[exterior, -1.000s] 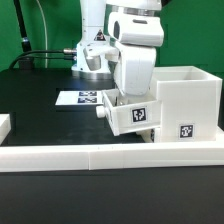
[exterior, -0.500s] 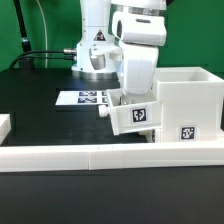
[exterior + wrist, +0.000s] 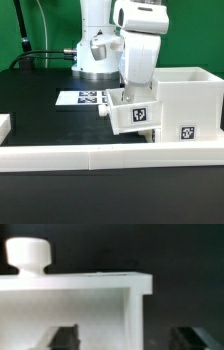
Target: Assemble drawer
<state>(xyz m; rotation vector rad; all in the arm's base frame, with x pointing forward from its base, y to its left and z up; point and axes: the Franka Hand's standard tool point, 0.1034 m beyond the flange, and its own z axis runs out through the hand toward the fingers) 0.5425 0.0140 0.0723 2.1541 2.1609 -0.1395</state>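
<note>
The tall white drawer housing (image 3: 186, 100) stands at the exterior view's right with a tag on its front. A small white tray (image 3: 135, 117) with a tag and a round knob (image 3: 103, 111) sits partly pushed into the housing's side. My gripper (image 3: 126, 96) hangs just above the tray, open and empty. In the wrist view the tray (image 3: 70, 297) and its knob (image 3: 28, 255) fill the left part of the picture. My gripper (image 3: 128, 339) straddles the tray's side wall, its dark fingers (image 3: 65, 339) well clear of the wall.
The long low white border wall (image 3: 90, 155) runs along the front. The marker board (image 3: 82, 98) lies flat behind the tray. A small white part (image 3: 5, 125) shows at the left edge, cut off by the frame. The robot base (image 3: 95, 50) stands at the back.
My arm has lifted upward from the tray. The tray stays in place at the housing.
</note>
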